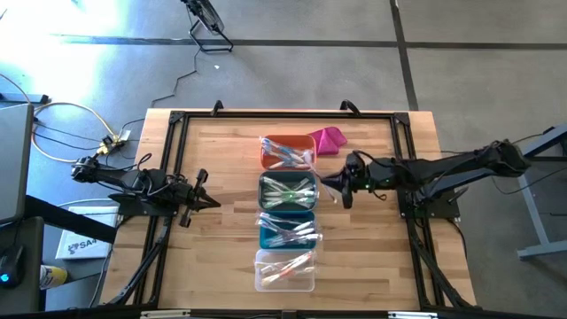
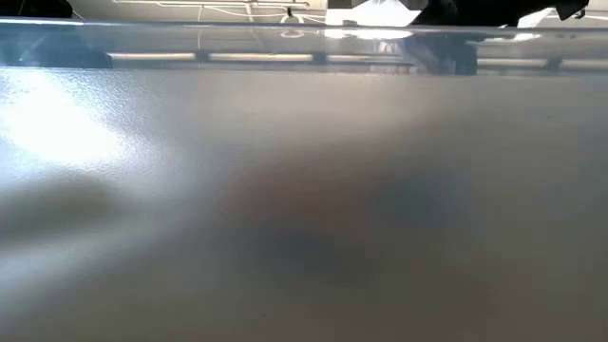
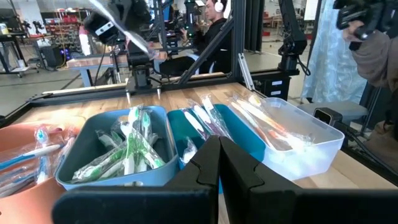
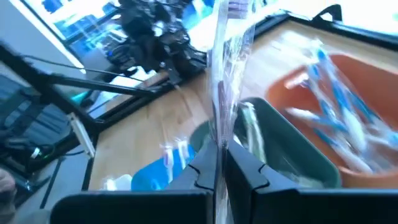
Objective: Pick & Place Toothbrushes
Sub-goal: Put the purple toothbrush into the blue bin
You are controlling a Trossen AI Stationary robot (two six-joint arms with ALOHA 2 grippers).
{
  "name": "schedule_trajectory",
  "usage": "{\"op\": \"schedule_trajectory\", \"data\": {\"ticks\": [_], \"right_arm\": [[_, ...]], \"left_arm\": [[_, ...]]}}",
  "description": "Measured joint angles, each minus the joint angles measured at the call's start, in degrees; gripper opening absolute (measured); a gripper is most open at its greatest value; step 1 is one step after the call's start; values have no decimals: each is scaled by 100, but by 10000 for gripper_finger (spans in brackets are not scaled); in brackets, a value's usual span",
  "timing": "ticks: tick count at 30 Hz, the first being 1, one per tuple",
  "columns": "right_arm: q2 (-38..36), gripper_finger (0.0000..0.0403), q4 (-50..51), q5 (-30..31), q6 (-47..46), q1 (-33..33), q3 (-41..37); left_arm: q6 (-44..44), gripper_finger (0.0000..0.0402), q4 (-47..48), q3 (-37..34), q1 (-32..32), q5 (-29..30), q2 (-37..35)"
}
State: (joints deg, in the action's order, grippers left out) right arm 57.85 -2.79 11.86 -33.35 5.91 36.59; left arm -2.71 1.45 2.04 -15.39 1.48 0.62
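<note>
Four small bins stand in a row down the table's middle: orange (image 1: pixel 275 142), grey (image 1: pixel 264 190), teal (image 1: pixel 266 237) and clear (image 1: pixel 266 279). Each holds several wrapped toothbrushes (image 1: pixel 288 193). My right gripper (image 4: pixel 219 158) hangs above the grey bin's right side, shut on one toothbrush (image 4: pixel 225 68) in a clear wrapper. At the table's left my left gripper (image 1: pixel 213 202) waits, shut and holding nothing, pointing level at the bins. The low view shows only a grey blur. My right gripper pinches the middle of the wrapped toothbrush (image 4: pixel 219 134) between its two fingers. The fingers come from the table's right, slanting a little down. The rest of the toothbrush sticks out on both sides of the fingers, lifted clear above the bins.
A magenta cloth lump (image 1: pixel 328 139) lies right of the orange bin. A black frame (image 1: pixel 177 120) runs round the wooden table top. People sit at benches beyond the table (image 3: pixel 211 25).
</note>
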Motion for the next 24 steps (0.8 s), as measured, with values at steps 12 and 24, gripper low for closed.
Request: {"op": "schedule_trajectory", "data": {"ticks": [12,24], "right_arm": [[1088,7,-1644,-74,662,388,1],[2307,7,-2735,-771,87,464,76]], "left_arm": [[1,1,-2,0,2,0,-2],[13,1,-2,0,-1,1,-1]]}}
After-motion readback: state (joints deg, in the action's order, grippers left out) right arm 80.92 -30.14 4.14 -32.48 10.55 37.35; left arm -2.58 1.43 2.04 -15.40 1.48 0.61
